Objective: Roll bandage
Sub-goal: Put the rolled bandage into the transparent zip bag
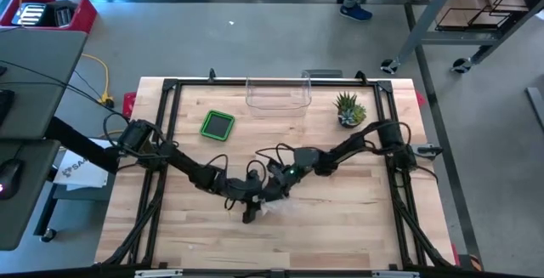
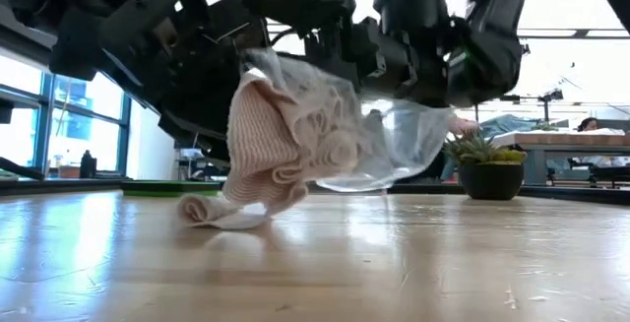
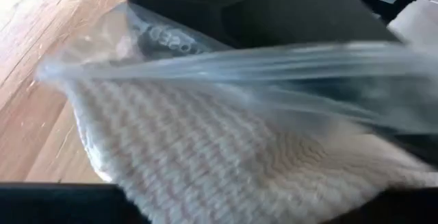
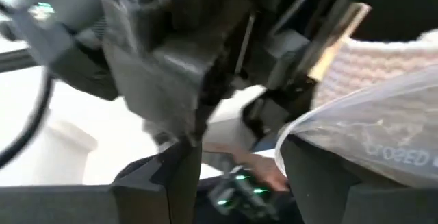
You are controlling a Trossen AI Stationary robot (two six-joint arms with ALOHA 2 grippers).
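The bandage (image 2: 271, 145) is hanging above the table (image 2: 394, 263) near its middle, its loose tail touching the wood, so the strip is hanging free for rolling. A clear bag (image 2: 394, 135) is clinging around it; it likely needs clearing first. The left gripper (image 1: 248, 214) is gripping bandage and bag together, fingers spread around the thick bundle. The right gripper (image 1: 274, 176) is meeting it just beside; its fingers are part-spread with the bag beside them and nothing in between.
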